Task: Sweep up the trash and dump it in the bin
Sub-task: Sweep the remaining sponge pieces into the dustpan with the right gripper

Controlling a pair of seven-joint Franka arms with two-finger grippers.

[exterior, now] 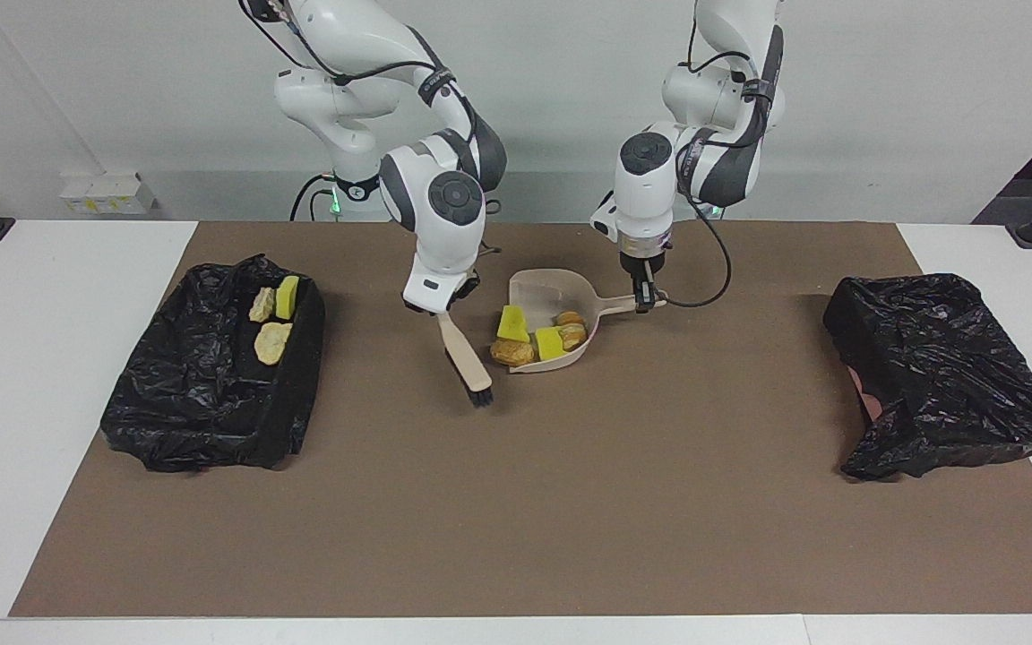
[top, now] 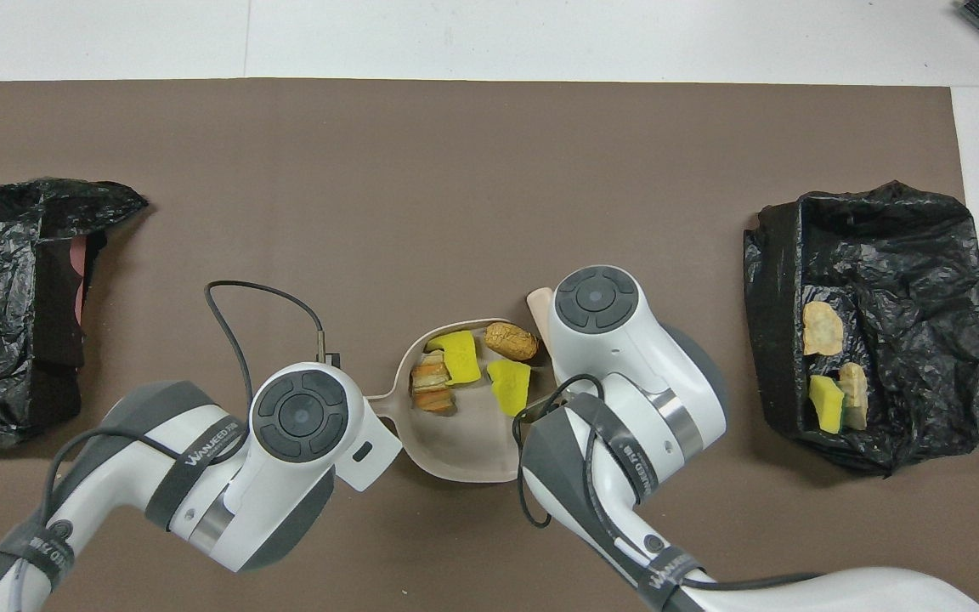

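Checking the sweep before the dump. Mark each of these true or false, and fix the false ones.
1. The left gripper is shut on the dustpan handle. True.
2. The brush lies loose on the table. False: the right gripper is shut on its handle.
3. Three scraps lie in the bin bag at the right arm's end. True.
4. The dustpan is empty. False: yellow sponge chunks and bread lumps sit in it.

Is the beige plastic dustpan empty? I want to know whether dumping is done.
No: the beige plastic dustpan holds yellow sponge chunks and tan bread-like lumps.
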